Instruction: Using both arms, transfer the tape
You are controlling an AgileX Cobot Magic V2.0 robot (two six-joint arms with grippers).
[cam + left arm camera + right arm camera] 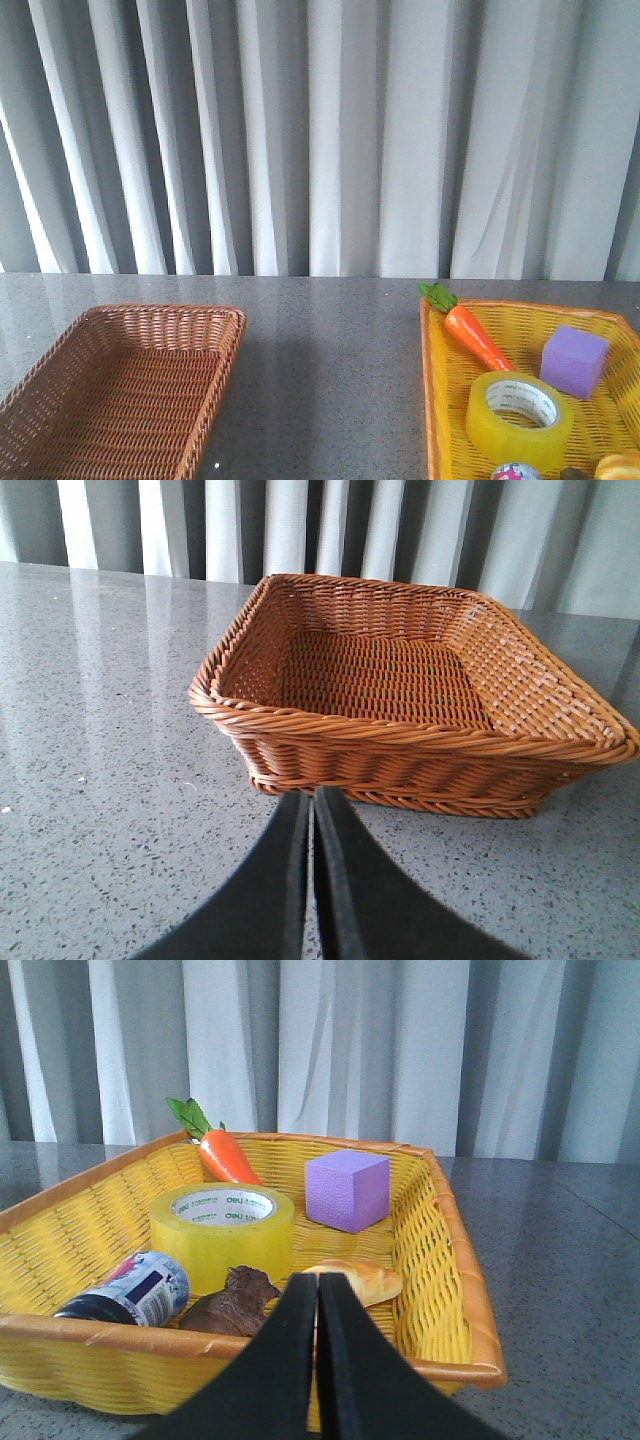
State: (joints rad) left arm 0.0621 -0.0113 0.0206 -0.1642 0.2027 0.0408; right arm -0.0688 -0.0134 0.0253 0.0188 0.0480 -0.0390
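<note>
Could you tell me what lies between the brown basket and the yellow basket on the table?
Nothing: in the front view, only bare grey tabletop separates the brown basket from the yellow basket.

From the front view neither of my arms shows at all. The brown basket (pixel 130 385) is cut by the left and bottom edges, the yellow basket (pixel 440 400) by the right and bottom ones. At the bottom edge a patterned round thing (pixel 515 471), a dark scrap (pixel 575 474) and what may be a bread roll (pixel 620 465) are mostly cut off. In my right wrist view my pincer (pixel 318 1305) hides part of the brown lump (pixel 232 1305), and the can's (pixel 130 1293) label is too small to read
</note>
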